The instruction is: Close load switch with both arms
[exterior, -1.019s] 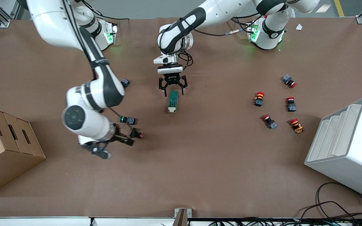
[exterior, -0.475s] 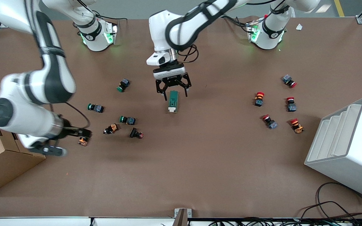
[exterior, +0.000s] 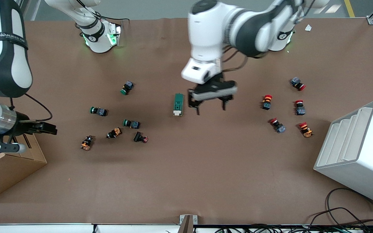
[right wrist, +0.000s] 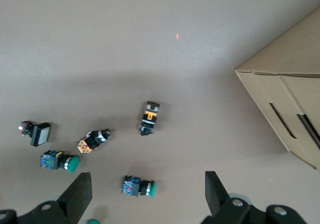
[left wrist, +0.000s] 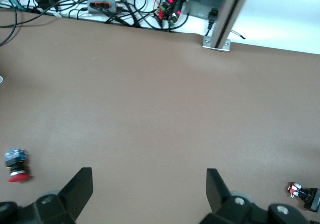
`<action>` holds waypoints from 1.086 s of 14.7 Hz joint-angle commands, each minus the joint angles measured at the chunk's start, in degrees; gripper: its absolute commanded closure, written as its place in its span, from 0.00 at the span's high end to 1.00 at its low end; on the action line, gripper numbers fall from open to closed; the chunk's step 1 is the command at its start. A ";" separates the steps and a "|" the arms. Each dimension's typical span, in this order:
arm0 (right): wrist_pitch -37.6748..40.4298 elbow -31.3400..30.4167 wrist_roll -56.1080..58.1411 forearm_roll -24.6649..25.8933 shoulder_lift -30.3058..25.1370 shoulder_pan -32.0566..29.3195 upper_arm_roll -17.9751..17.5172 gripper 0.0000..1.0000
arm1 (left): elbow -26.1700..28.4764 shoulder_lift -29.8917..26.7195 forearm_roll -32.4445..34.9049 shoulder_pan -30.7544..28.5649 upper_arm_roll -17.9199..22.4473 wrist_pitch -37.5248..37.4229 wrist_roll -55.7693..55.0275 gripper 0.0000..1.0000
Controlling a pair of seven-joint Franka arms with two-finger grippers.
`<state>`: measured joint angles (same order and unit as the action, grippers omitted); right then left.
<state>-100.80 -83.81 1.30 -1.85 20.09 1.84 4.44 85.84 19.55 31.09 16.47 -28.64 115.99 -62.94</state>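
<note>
Load switch: the load switch point(exterior: 178, 104) lay near the middle of the worktop, a little toward the robots' edge; its long axis ran from the robots' edge to the camera's edge, and the white lever end pointed to the camera's edge
Left gripper: the left gripper point(exterior: 210, 105) hung over bare table just beside the switch, toward the left arm's end; its fingers point(left wrist: 80, 186) were spread apart and held nothing
Right gripper: the right gripper point(exterior: 45, 128) was over the cardboard box point(exterior: 3, 168) at the right arm's end of the worktop; its fingers point(right wrist: 77, 194) were apart and empty
Around: green-capped push buttons point(exterior: 132, 123) and small black parts lay between the switch and the box; red-capped push buttons point(exterior: 267, 101) lay toward the left arm's end, near the white stepped bin point(exterior: 357, 152) at that edge; nothing touched the switch
Change: half a second ago the left gripper stood right over the switch's end nearest the robots, and now it had gone aside toward the red buttons; the right gripper had drawn away toward the box; the switch had not moved
</note>
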 commanded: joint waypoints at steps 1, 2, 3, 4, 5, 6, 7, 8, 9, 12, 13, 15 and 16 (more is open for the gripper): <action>-0.27 -1.62 0.72 2.45 -1.90 -2.01 -1.10 1.00 | 0.82 -4.06 -6.37 -4.07 1.46 -2.24 8.33 1.00; -0.27 -1.27 0.72 3.59 -1.90 -2.10 -1.10 1.00 | 0.82 -5.64 -9.26 -4.43 3.91 -3.82 12.01 1.00; -0.18 -0.48 0.55 4.74 -1.90 -2.01 -1.10 1.00 | 0.82 -7.23 -12.68 -4.52 6.81 -5.23 15.36 1.00; 0.43 0.48 0.46 5.09 -1.90 -2.01 -1.19 1.00 | 0.91 -8.98 -15.94 -4.60 9.88 -6.46 20.18 1.00; 1.39 1.01 0.46 5.10 -1.81 -2.01 -1.19 1.00 | 1.08 -10.57 -19.36 -4.69 12.79 -8.30 26.40 1.00; 1.57 1.11 0.37 5.10 -1.72 -2.10 -1.19 1.00 | 1.08 -11.80 -21.66 -4.78 15.60 -10.50 31.42 1.00; 1.58 1.19 0.37 5.19 -1.72 -2.10 -1.19 1.00 | 1.00 -12.68 -23.86 -5.39 17.89 -12.26 35.13 1.00; 1.58 1.28 0.37 5.27 -1.64 -2.10 -1.19 1.00 | 1.00 -13.65 -25.71 -6.18 18.87 -13.06 38.30 1.00; 1.66 1.89 0.29 5.19 -1.64 -2.10 -1.19 1.00 | 1.17 -14.44 -27.12 -7.58 19.66 -14.46 41.29 1.00; 1.75 2.60 0.37 4.75 -1.63 -2.10 -1.28 1.00 | 1.00 -16.64 -28.45 -8.38 23.61 -19.20 46.32 1.00; 1.75 2.69 0.37 4.83 -1.72 -2.01 -1.28 1.00 | 1.00 -17.52 -28.54 -8.91 24.06 -20.35 47.72 1.00; 2.62 4.53 0.37 5.01 -1.81 -2.01 -1.28 1.00 | 1.35 -18.75 -28.80 -10.93 24.07 -22.37 51.58 1.00; 4.98 4.71 0.37 4.58 -1.81 -2.01 -1.28 1.00 | 1.35 -19.10 -29.15 -11.46 24.07 -24.04 53.52 1.00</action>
<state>-98.88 -79.38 1.56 2.01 19.61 0.60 4.20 85.77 2.57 3.35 6.06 -4.57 94.32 -12.98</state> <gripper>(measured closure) 0.000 0.000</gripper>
